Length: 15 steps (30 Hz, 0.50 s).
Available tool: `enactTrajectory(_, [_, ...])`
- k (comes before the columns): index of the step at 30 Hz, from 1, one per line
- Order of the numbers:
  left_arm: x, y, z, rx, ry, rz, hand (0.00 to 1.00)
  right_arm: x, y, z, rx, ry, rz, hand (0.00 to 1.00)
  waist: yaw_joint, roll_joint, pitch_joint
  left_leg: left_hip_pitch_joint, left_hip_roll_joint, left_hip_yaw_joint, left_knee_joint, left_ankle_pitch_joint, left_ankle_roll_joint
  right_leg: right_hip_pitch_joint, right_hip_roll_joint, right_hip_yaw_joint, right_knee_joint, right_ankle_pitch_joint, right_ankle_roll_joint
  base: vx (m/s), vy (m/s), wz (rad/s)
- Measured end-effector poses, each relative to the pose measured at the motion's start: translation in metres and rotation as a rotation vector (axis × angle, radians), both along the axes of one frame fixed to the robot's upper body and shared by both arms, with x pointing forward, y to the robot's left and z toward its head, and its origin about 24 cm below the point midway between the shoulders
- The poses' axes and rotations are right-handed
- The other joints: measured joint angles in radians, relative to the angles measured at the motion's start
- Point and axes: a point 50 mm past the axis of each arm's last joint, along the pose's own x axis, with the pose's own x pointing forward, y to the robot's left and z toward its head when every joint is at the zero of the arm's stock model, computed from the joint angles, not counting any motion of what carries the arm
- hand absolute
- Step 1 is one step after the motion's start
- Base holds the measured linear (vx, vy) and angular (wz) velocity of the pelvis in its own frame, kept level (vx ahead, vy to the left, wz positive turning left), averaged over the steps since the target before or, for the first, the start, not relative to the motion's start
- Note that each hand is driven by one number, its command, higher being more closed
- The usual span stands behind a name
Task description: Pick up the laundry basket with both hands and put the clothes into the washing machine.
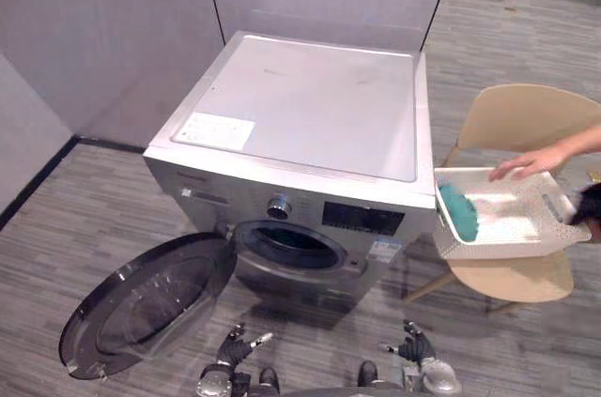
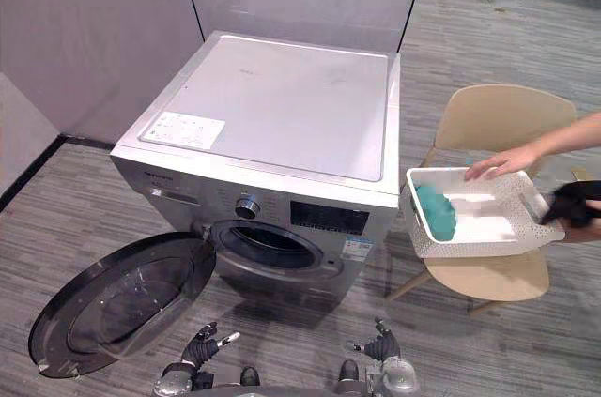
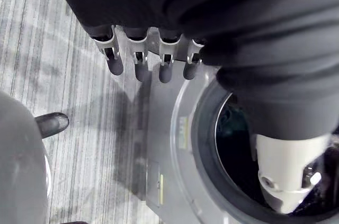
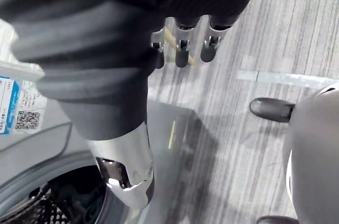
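Note:
A white laundry basket (image 1: 507, 249) rests on a beige chair (image 1: 526, 115) to the right of the silver washing machine (image 1: 310, 106). A teal cloth (image 1: 458, 209) lies in the basket's left end. The machine's round door (image 1: 150, 303) hangs open to the left, baring the drum opening (image 1: 286, 245). My left hand (image 1: 230, 350) and right hand (image 1: 418, 350) hover low in front of the machine, both open and holding nothing, far from the basket. Relaxed fingers (image 3: 140, 62) show in the left wrist view, and fingers (image 4: 183, 49) likewise in the right wrist view.
A person's hand (image 1: 531, 164) rests on the basket's far rim, and a dark thing (image 1: 590, 205) sits at its right end. Grey partition walls (image 1: 113, 31) stand behind and to the left of the machine. Wood-look floor (image 1: 94, 209) surrounds it.

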Motion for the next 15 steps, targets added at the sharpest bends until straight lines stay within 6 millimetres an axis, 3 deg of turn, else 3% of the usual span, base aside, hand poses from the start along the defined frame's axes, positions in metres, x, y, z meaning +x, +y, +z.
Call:
enactTrajectory(6, [-0.0005,0.0,-0.0003,0.002,0.004,-0.004,0.0,0.0012,0.0006,0.0003,0.001,-0.003,0.001,0.0,0.0,-0.005,-0.003,0.007,-0.006,-0.028,-0.006,0.003,0.004,0.013,-0.001,-0.002,-0.023,0.005,0.003,0.04,-0.008,-0.02])
enactTrajectory(10, [-0.0028,-0.0001,-0.0027,0.004,0.025,-0.007,0.0,0.001,0.0009,-0.0007,0.003,0.006,0.001,0.0,-0.022,-0.004,-0.003,0.022,-0.006,-0.057,-0.007,0.002,0.004,0.041,0.0,-0.006,-0.035,0.006,0.003,0.02,-0.014,0.03])
enactTrajectory(15, [-0.004,-0.001,-0.0034,0.004,0.032,-0.013,0.0,-0.0037,0.0006,-0.0028,0.003,0.022,-0.002,0.0,-0.025,-0.004,-0.004,0.028,-0.005,-0.051,-0.008,0.002,0.004,0.042,0.001,0.002,-0.035,0.011,0.001,-0.04,-0.01,-0.03])
